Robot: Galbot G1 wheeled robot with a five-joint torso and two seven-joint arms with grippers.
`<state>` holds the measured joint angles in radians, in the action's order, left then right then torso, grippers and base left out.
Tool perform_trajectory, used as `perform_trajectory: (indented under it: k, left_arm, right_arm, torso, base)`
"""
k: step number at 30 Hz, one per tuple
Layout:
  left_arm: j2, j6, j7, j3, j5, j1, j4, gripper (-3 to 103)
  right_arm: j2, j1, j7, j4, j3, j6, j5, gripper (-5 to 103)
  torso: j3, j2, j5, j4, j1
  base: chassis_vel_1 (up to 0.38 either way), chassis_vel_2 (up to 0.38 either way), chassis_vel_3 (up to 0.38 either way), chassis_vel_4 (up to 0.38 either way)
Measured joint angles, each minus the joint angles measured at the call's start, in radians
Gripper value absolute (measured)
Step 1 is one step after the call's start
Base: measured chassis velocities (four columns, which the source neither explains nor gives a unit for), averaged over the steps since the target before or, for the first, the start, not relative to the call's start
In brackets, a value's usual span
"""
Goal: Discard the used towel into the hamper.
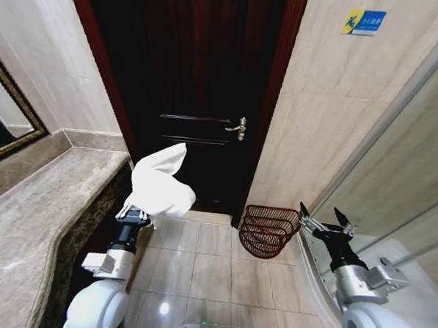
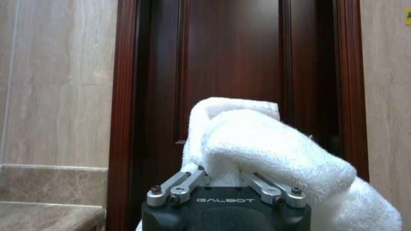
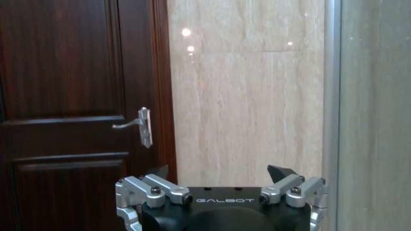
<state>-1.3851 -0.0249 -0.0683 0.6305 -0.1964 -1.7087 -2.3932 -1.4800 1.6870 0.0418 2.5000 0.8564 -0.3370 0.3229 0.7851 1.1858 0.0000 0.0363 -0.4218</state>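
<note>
Bare floor (image 1: pixel 199 266) beside hamper (image 1: pixel 269 230) (open-topped)

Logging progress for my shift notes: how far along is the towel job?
Done: the left gripper has the white towel clamped and lifted beside the counter. In hand: carrying it. Left: dropping it into the hamper on the floor by the door; the right gripper waits open.

The left gripper (image 1: pixel 139 210) has its fingertips buried in the towel (image 1: pixel 161 183), so their contact cannot be seen; in the left wrist view the towel (image 2: pixel 270 159) covers the fingers beyond their linkages and runs off the frame's lower edge. The hamper (image 1: pixel 268 230) has its inside too dim to read. The blue wall sign (image 1: pixel 362 22) carries lettering too small to make out. The mirror (image 1: pixel 8 120) is cut by the frame's edge.
</note>
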Motion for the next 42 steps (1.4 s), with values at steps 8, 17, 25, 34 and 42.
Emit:
perform_trajectory:
  k: [8,17,25,34,42]
  left_arm:
    - [0.005,0.0,0.0,0.02,-0.012,-0.005,-0.005,12]
    - [0.011,-0.001,0.001,0.031,-0.048,0.004,-0.009,12]
    - [-0.007,-0.002,0.004,0.009,-0.017,0.0,-0.009,12]
    - [-0.019,-0.046,0.015,0.025,-0.022,-0.007,0.021,12]
    - [-0.025,-0.067,-0.003,0.015,0.011,0.004,0.096,12]
  right_arm:
    - [-0.003,-0.01,0.004,0.0,-0.028,0.001,-0.012,100]
    - [0.03,-0.014,-0.001,0.0,-0.038,-0.024,-0.011,100]
    - [0.033,-0.029,0.0,0.0,-0.061,-0.037,-0.023,100]
    - [0.062,-0.059,-0.01,0.0,-0.047,-0.041,-0.001,100]
    - [0.039,-0.138,0.03,-0.001,-0.078,-0.029,-0.006,100]
  torso:
    - [0.0,0.0,0.0001,0.0,0.0]
    - [0.0,0.0,-0.0001,-0.0002,0.0]
    - [0.0,0.0,-0.0001,-0.0002,0.0]
    - [0.0,0.0,0.0,-0.0001,0.0]
    - [0.0,0.0,-0.0001,0.0001,0.0]
  base:
    - [0.0,0.0,0.0,0.0]
    - [0.0,0.0,0.0,0.0]
    - [-0.006,-0.005,-0.005,-0.007]
    - [-0.024,-0.033,-0.031,-0.034]
    - [0.0,0.0,0.0,0.0]
